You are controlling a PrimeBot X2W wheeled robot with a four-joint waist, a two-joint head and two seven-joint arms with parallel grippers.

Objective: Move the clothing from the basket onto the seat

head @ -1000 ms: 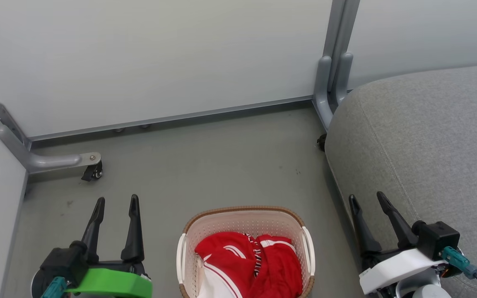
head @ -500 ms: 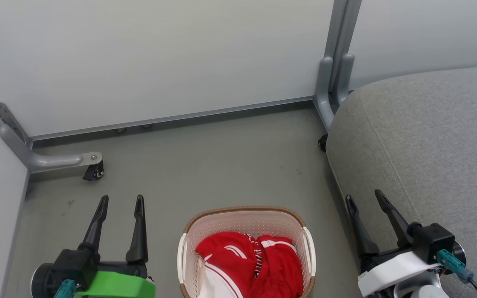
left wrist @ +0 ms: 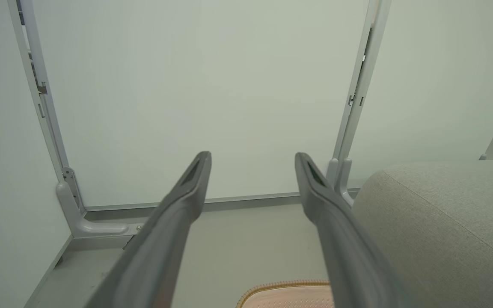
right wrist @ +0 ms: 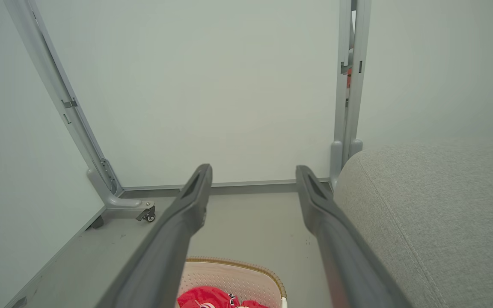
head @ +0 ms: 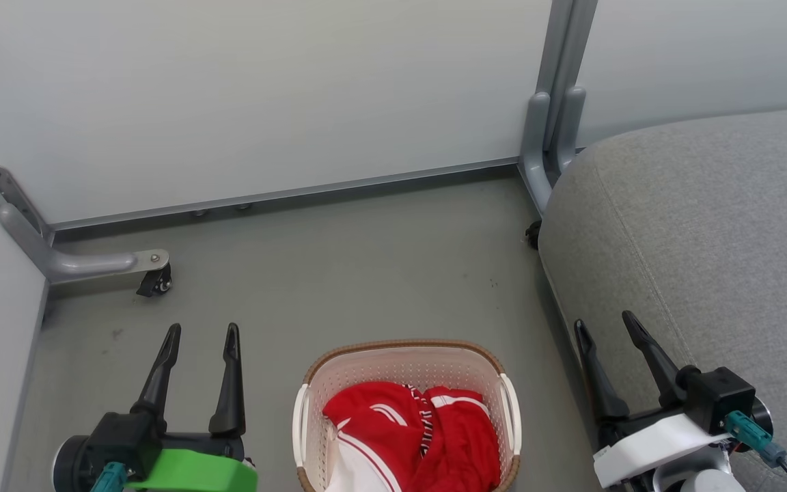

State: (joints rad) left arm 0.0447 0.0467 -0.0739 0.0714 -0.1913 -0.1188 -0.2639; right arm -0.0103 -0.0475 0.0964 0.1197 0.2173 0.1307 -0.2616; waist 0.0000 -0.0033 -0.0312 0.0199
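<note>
The red clothing (head: pixel 410 434) with white stripes lies bunched in the cream basket (head: pixel 311 393) on the floor at the bottom centre; a bit of it (right wrist: pixel 206 298) also peeks up in the right wrist view. The basket's woven rim (left wrist: pixel 280 285) edges the left wrist view. The grey seat (head: pixel 714 232) fills the right side. My left gripper (head: pixel 202 333) hovers open left of the basket, nothing between its fingers. My right gripper (head: pixel 605 322) stands open between basket and seat, also empty.
White partition panels (head: pixel 264 89) close off the back and left. Their grey feet with castors (head: pixel 154 280) stand on the floor at left, and a grey post (head: pixel 554 102) rises beside the seat's far corner. Bare grey floor (head: pixel 366 273) lies beyond the basket.
The left gripper has shifted slightly right. The right gripper has barely moved. The clothing and basket stay put.
</note>
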